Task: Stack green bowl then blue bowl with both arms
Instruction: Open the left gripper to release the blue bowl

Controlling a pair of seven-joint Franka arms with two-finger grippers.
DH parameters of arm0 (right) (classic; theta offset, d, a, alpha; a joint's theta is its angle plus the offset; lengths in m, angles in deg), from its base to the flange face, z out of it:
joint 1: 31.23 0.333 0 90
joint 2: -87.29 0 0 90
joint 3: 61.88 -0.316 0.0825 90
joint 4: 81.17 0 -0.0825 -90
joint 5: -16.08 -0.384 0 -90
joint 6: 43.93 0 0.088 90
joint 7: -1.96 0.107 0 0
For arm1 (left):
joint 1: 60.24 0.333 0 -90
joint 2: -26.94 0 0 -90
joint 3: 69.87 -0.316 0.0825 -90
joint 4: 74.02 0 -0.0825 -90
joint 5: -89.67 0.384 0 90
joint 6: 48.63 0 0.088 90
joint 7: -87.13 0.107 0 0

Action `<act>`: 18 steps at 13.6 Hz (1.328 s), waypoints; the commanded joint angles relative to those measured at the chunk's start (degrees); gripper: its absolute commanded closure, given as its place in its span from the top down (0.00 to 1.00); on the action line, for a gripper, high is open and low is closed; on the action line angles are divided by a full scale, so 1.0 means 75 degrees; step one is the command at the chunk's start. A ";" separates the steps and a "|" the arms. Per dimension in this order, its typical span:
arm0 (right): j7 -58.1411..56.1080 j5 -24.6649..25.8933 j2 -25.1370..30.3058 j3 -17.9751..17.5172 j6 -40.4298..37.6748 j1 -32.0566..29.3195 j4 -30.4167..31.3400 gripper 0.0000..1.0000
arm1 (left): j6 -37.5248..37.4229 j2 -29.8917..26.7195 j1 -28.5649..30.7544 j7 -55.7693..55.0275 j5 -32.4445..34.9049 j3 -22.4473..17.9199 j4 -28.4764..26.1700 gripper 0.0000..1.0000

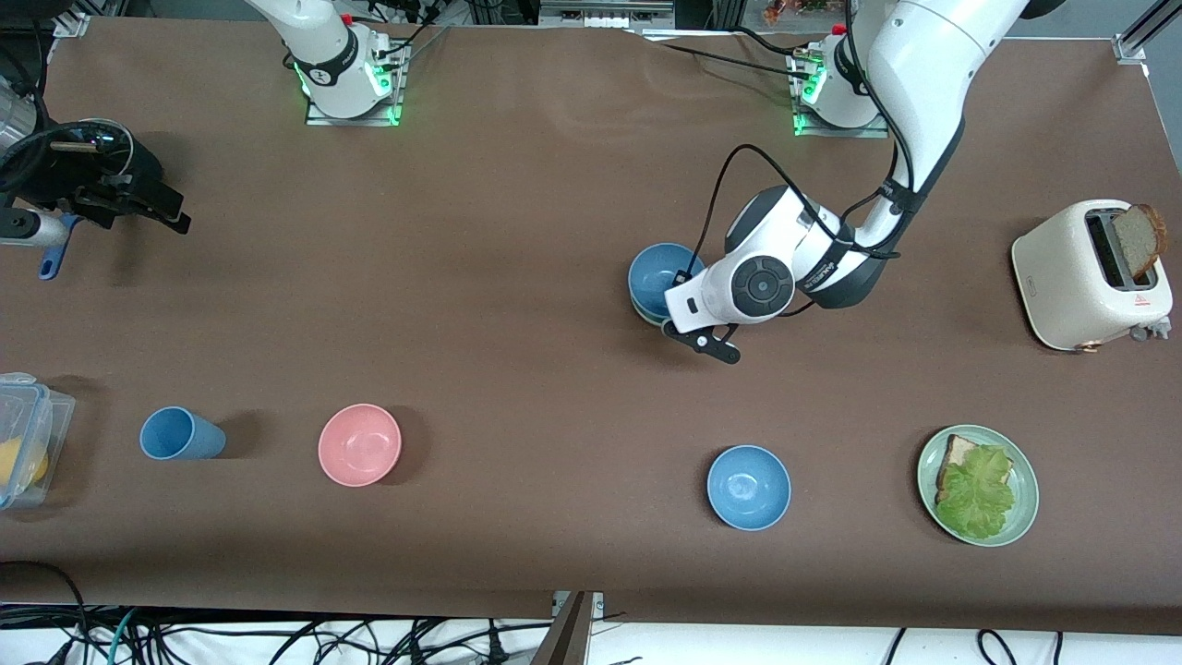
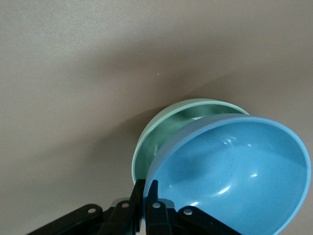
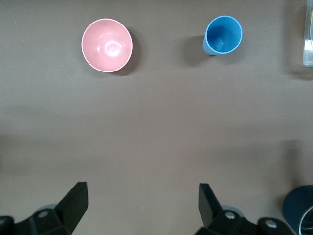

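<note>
Blue bowl (image 2: 234,176) rim clenched in left jaws, tilted over green bowl (image 2: 166,132); right jaws released.

A robotics lab staged as a mock kitchen. Two white robot arms (image 1: 910,102) bolt to metal base plates (image 1: 353,113) with green indicator lights along the frame's top edge. Loose cables (image 1: 277,637) trail along the bottom edge. A brown cloth-covered surface (image 1: 517,185) carries a toaster (image 1: 1090,277) at the right.

Brown table (image 1: 517,240), bowls, cup, toaster.
</note>
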 commanded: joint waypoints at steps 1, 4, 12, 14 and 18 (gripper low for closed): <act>-0.0134 0.0063 -0.0039 -0.0036 -0.0105 -0.0082 -0.0173 1.00 | 0.0076 -0.0023 -0.0078 -0.0229 0.0207 -0.0072 -0.0017 0.48; -0.0134 0.0063 -0.0039 -0.0036 -0.0105 -0.0082 -0.0173 1.00 | -0.0041 -0.0093 -0.0136 -0.1085 0.0219 -0.0037 0.0007 1.00; -0.0134 0.0063 -0.0050 -0.0036 -0.0105 -0.0082 -0.0173 1.00 | -0.2161 -0.1066 0.0602 -0.0992 0.0219 -0.0119 0.1411 1.00; -0.0134 0.0063 -0.0050 -0.0036 -0.0105 -0.0082 -0.0173 1.00 | -0.2478 -0.1101 0.0695 -0.1003 0.0219 -0.0131 0.1868 1.00; -0.0134 0.0063 -0.0050 -0.0036 -0.0105 -0.0082 -0.0173 1.00 | -0.2829 -0.1113 0.1105 -0.1003 0.0312 -0.0154 0.2513 1.00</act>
